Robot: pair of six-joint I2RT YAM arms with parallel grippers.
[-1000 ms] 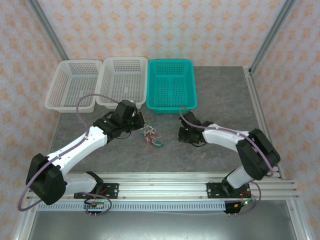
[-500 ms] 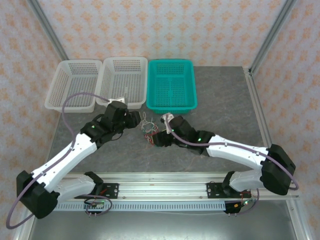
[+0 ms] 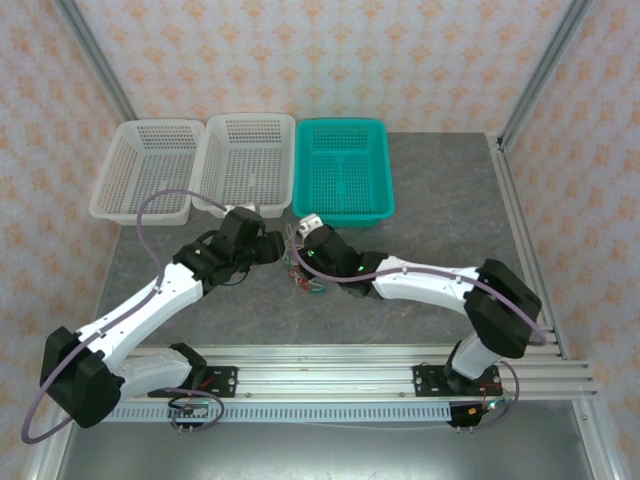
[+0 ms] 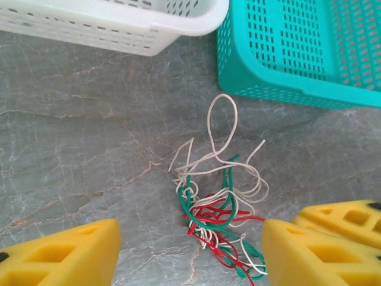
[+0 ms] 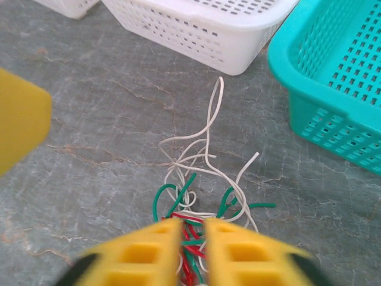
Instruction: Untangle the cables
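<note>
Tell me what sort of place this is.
Probably a robot lab test cell: two arms bolted to an aluminium rail, patterned screen walls around a table, sorting baskets and tangled cables.

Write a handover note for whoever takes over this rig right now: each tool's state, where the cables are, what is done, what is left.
Left tool: open, a finger on either side of the cables, not gripping.
Right tool: nearly shut, above the bundle, not gripping.
Cables: one knot of white, green and red wire on the table, in front of the white basket and teal basket.
Done: nothing separated.
Left: pull each wire free.
</note>
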